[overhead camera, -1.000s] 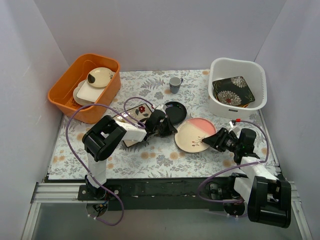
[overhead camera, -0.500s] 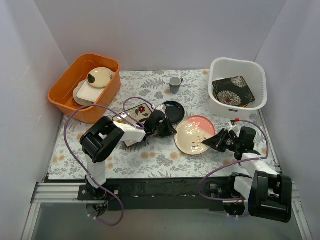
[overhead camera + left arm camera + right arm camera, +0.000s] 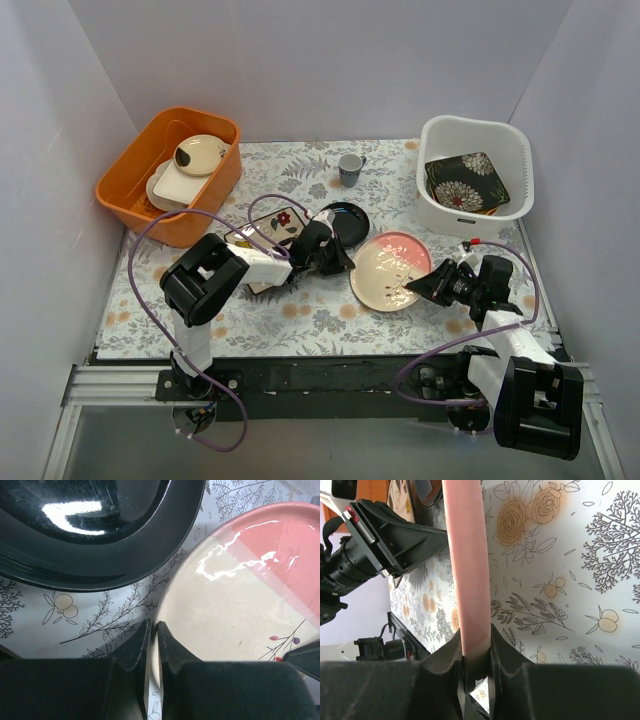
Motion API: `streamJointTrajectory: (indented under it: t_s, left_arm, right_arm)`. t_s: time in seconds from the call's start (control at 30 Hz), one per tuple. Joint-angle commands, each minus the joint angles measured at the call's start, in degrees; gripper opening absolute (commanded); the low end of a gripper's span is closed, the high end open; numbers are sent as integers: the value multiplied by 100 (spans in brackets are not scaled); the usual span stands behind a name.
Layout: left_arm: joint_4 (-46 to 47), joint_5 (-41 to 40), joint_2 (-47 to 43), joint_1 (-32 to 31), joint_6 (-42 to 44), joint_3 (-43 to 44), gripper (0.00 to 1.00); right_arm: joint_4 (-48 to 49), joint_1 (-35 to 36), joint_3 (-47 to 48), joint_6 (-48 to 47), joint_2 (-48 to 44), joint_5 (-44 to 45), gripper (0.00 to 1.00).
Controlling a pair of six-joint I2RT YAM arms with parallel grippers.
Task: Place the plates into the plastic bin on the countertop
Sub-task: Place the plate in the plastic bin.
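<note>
Pinching the pink plate (image 3: pixel 388 268) by its rim in the right gripper (image 3: pixel 476 652), we note the bin (image 3: pixel 470 121) beyond that arm; left gripper (image 3: pixel 153 630) closed on the rim too.

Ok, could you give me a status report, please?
Left gripper shut on rim of pink plate. Right gripper shut on its rim. Plastic bin holds one black flowered plate. Small black plate close by.
</note>
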Motion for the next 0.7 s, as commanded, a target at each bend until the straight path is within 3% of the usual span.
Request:
streamJointTrajectory:
  t_s: [0.0, 0.2, 0.4, 0.67]
  left_arm:
    - [-643, 329, 1, -249, 212, -175, 10]
    - [-564, 409, 28, -249, 318, -132, 38]
    - [-555, 418, -7, -249, 380, -140, 53]
    - [-704, 198, -165, -249, 415, -245, 85]
  right_arm:
    - [-14, 85, 221, -559, -370, -294, 1]
    - [-270, 85, 230, -576, -599, -144, 1]
    - [-323, 85, 203, -559, -644, -56, 1]
    - [-296, 85, 422, -594, -442, -74, 1]
